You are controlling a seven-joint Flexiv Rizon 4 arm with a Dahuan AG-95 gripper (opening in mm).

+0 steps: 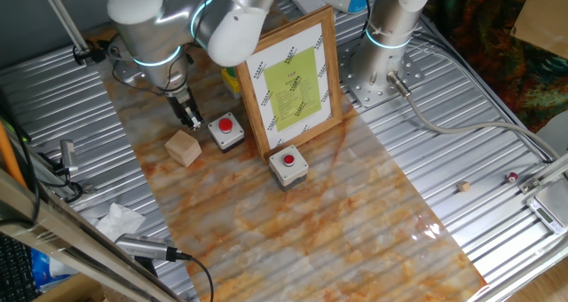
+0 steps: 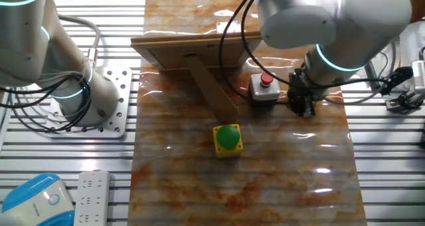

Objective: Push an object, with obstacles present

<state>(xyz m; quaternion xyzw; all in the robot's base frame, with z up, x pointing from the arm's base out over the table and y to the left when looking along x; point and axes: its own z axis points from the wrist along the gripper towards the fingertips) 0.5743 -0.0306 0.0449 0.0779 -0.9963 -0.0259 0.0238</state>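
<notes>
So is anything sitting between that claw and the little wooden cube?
Nothing visible. The gripper hangs just behind the cube, a bare gap between them. The nearest button box sits off to the side, not in that gap.

Robotics lab bench: ribbed metal table point(image 1: 461, 151), one bolted arm base point(image 1: 390, 35), loose cables point(image 1: 444, 124), power strip point(image 2: 89, 196) near the base.

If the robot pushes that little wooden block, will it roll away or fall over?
Probably neither. The wooden block has flat faces and sits low on the marbled mat, so it should slide, not roll or tip. It looks solid and stiff, likely light. Pushed off-centre by the hand, it may twist toward the nearby red button box.
</notes>
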